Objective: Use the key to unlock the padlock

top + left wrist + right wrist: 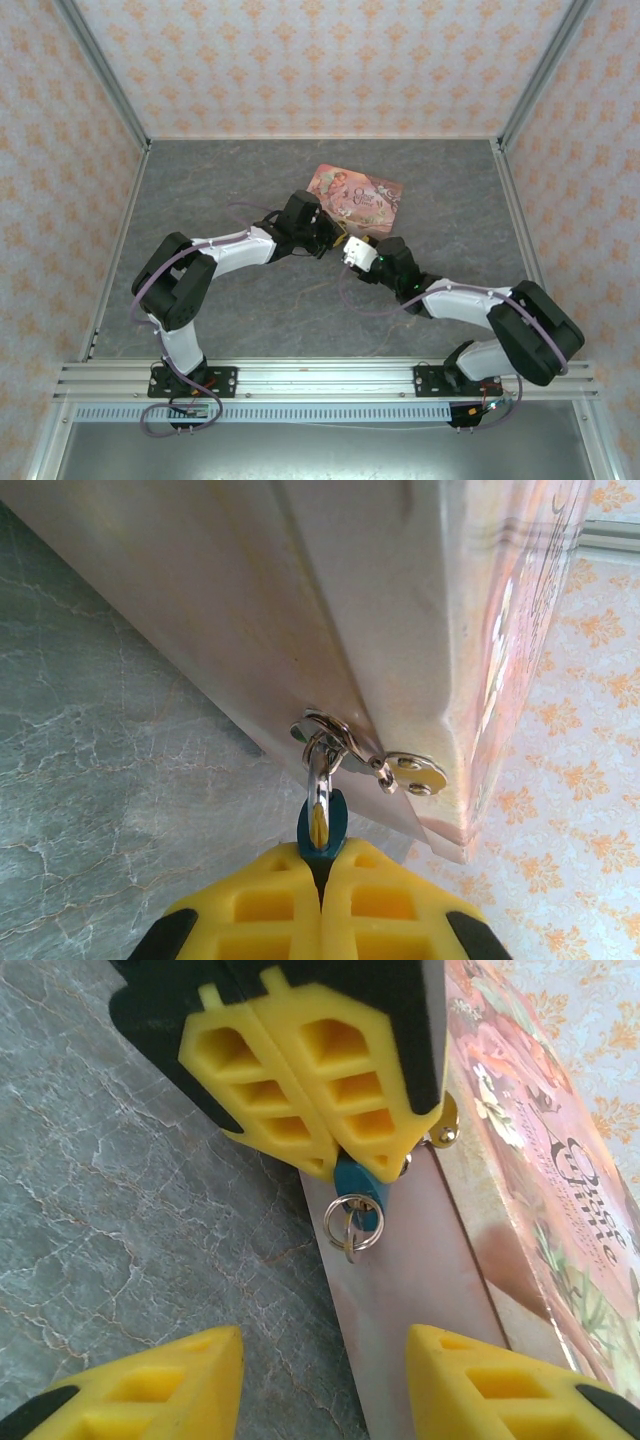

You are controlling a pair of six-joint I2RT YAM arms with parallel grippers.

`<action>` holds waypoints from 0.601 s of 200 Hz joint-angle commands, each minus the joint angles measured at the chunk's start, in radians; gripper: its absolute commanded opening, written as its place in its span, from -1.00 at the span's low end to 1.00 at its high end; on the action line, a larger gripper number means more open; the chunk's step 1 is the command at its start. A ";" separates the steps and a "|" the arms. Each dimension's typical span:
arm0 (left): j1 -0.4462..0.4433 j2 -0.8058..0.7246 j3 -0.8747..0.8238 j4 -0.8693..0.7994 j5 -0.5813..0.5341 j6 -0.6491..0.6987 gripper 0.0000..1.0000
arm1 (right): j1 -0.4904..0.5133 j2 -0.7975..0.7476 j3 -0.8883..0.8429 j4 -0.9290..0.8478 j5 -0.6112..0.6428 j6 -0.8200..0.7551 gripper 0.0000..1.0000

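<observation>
Bench of grey marbled surface, seen from above, with walls papered in an orange pattern around it. A pink illustrated tin lies near the middle, toward the far side. Both arms bend inward and meet just at the near edge of the tin. The left pincer is on the left and the right pincer on the right, with their tips close to each other. What is between them is too small to make out from here.

From the left wrist, the yellow fingers of the left pincer are pressed together on the padlock, a small blue-teal body that sticks out just past the tips. Its silver shackle goes up through the hasp on the side of the tin, so the lock is right against the tin's wall.

From the right wrist, the left pincer is at the top, clamped on the blue body. Small silver rings hang at the lower end of the body, in front of the tin's pale side. Whether a key sits in the lock I cannot tell. The right pincer is partly open, its two fingers at the bottom corners, holding nothing, near the lock but apart from it
</observation>
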 commanded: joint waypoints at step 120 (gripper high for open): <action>0.002 -0.052 0.022 0.017 0.014 0.002 -1.00 | 0.009 0.063 0.061 0.118 0.007 0.043 -0.27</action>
